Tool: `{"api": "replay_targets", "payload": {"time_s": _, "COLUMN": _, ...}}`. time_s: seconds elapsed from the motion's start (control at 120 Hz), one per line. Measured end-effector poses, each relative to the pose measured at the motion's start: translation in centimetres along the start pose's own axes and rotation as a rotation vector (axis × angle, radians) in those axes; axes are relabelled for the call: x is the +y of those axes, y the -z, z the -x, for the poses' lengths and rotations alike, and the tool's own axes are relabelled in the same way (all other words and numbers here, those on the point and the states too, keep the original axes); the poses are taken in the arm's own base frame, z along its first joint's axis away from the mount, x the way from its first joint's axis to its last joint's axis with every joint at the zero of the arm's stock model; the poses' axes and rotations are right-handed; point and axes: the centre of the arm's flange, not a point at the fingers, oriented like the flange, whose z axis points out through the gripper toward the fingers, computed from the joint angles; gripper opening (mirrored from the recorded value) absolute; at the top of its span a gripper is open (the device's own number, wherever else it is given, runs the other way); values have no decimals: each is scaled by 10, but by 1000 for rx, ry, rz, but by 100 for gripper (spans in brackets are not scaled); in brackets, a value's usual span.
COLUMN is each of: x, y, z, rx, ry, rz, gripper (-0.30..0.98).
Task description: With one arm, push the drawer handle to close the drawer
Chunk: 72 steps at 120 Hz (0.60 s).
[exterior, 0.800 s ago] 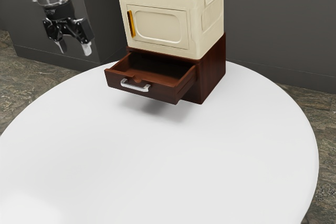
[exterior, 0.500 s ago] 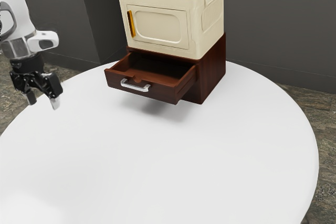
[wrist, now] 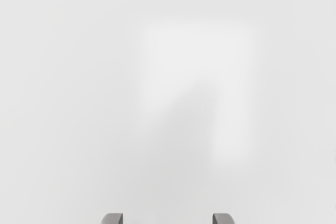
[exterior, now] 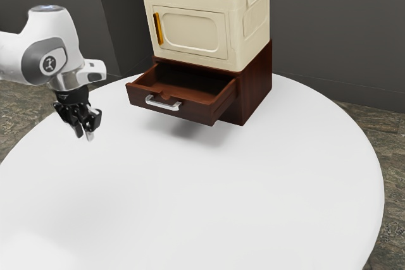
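Drawer [exterior: 195,112] looks light, perhaps stiff; its handle [exterior: 162,105], at the exterior view's two o'clock from my wide-spread claw [exterior: 84,136], wants central pushing.

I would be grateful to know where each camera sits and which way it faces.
Exterior view: at the arm's side, looking down across the white table toward the open drawer and cream cabinet; arm and gripper come in from the exterior view's left.
Wrist view: on the hand, facing the tabletop, with two fingertips at the lower edge.
Both share the table.
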Motion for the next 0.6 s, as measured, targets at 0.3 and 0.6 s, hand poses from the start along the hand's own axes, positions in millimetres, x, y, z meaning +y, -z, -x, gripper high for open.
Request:
{"api": "replay_targets", "payload": {"time_s": 0.3, "x": 1, "y": -7, "z": -66, "rx": 76, "ry": 8, "rz": 14, "gripper": 9}}
{"api": "replay_targets", "payload": {"time_s": 0.6, "x": 34, "y": -20, "z": -104, "rx": 101, "ry": -36, "rz": 42, "gripper": 7}}
